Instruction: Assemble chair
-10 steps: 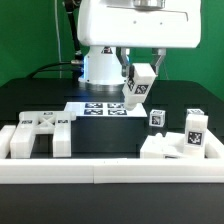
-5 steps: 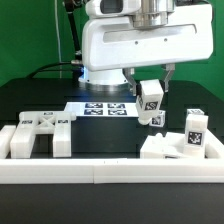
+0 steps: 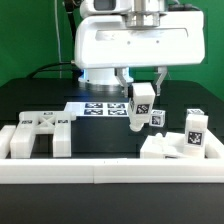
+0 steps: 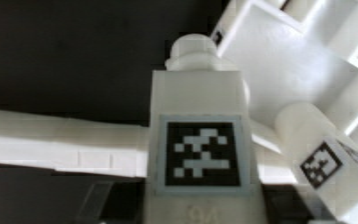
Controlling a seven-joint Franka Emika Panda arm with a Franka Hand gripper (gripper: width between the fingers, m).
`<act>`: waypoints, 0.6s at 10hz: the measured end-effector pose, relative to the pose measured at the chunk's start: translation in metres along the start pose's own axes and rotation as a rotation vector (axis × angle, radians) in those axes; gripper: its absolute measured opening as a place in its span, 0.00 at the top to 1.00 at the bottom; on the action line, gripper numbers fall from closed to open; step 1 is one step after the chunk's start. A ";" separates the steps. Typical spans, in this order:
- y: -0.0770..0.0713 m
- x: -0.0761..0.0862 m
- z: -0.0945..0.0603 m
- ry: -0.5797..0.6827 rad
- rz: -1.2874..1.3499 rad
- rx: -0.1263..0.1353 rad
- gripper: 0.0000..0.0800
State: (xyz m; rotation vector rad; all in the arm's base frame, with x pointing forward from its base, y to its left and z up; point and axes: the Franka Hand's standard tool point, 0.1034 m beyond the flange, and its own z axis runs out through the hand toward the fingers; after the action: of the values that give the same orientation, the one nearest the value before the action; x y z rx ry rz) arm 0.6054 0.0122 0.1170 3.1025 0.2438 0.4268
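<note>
My gripper is shut on a white chair leg block with a black-and-white tag and holds it upright just above the table, right of centre in the exterior view. In the wrist view the block fills the middle, peg end pointing away, between my dark fingers. A small tagged cube stands close behind the held block at the exterior view's right. Another tagged block rests on a flat white slab. A chunky white piece lies at the exterior view's left.
The marker board lies on the black table behind the held block. A long white border rail runs along the front. In the wrist view a tagged piece sits beside the held block, with white rail beyond.
The gripper has lowered with the leg block, turned it from tilted to upright, swung toward the exterior view's right, then shifted slightly back left beside the small cube.
</note>
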 end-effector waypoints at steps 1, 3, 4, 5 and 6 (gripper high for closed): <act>-0.001 0.001 0.000 0.014 0.014 -0.005 0.64; -0.006 0.006 -0.003 -0.004 0.029 0.011 0.64; -0.005 0.004 -0.002 -0.008 0.030 0.011 0.64; -0.005 0.004 -0.002 -0.009 0.030 0.011 0.64; -0.005 0.004 -0.001 -0.009 0.030 0.010 0.64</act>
State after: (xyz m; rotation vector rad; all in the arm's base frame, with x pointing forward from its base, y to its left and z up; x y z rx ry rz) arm 0.6079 0.0180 0.1192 3.1213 0.2007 0.4130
